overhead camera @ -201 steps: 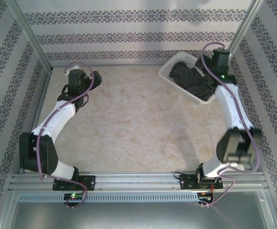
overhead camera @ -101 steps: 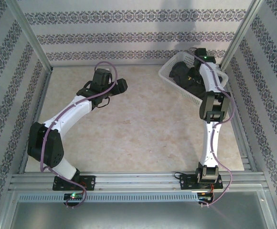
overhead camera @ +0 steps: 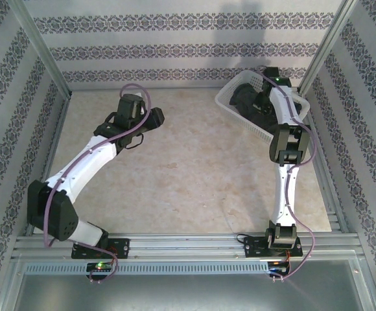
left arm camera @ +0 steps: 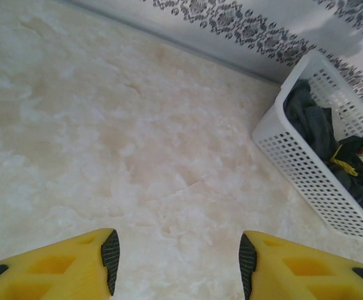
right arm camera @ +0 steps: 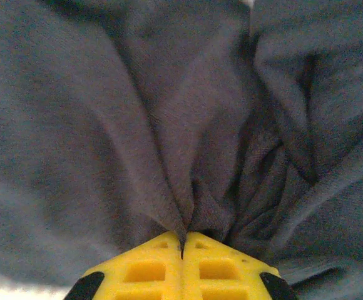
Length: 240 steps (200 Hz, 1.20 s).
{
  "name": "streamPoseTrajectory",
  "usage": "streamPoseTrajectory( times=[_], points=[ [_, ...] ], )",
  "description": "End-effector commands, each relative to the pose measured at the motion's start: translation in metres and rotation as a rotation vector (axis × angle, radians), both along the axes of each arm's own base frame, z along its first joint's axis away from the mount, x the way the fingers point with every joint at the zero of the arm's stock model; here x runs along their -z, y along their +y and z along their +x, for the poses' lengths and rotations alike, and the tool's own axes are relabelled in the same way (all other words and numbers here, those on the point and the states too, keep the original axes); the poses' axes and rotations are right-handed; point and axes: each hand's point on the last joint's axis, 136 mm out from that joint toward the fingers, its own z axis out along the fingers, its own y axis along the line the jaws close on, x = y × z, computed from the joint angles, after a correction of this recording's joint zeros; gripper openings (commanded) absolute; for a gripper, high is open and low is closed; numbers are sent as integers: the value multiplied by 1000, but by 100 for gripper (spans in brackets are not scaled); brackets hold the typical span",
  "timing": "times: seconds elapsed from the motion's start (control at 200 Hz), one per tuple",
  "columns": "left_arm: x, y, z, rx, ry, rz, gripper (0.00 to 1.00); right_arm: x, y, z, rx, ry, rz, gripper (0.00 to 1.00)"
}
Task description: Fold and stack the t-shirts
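You're barely started: the surface [overhead camera: 194,188] carries no folded shirt and no stack. Your left end effector [left arm camera: 178,262] hangs over it, jaws apart, holding nothing. Farther back, your right end effector [right arm camera: 183,240] is pinched shut on the dark t-shirts [right arm camera: 169,112], all bunched in the white basket [left arm camera: 294,156]. No readable writing anywhere.

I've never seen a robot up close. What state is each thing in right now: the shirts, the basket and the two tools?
t-shirts: crumpled, unfolded, heaped in the basket.
basket: upright at the table's far right, holding the shirts.
left tool: open, nothing between its fingers, over the table.
right tool: shut, pinching a fold of the t-shirts.
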Motion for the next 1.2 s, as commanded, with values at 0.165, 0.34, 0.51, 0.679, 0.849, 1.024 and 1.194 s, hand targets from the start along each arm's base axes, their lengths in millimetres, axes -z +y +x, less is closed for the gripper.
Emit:
streamPoseTrajectory(
  times=[0.165, 0.34, 0.51, 0.679, 0.849, 1.024, 1.194],
  points=[
    [15, 25, -26, -81, 43, 55, 54, -317, 27, 3, -91, -793, 61, 0],
    [14, 37, -33, -118, 40, 70, 53, -441, 72, -50, -207, -1101, 130, 0],
    [13, 51, -45, -161, 39, 87, 53, -534, 129, -120, -345, -1363, 160, 0],
    [14, 66, -62, -210, 33, 84, 52, -580, 192, -177, -473, -1504, 244, 0],
    [17, 88, -83, -299, 54, 104, 52, -536, 295, -183, -648, -1353, 388, 0],
    [10, 105, -105, -356, 48, 114, 53, -386, 437, -179, -872, -951, 542, 0],
    [18, 132, -140, -444, 128, 168, 58, -260, 506, -197, -1002, -582, 603, 52]
  ],
)
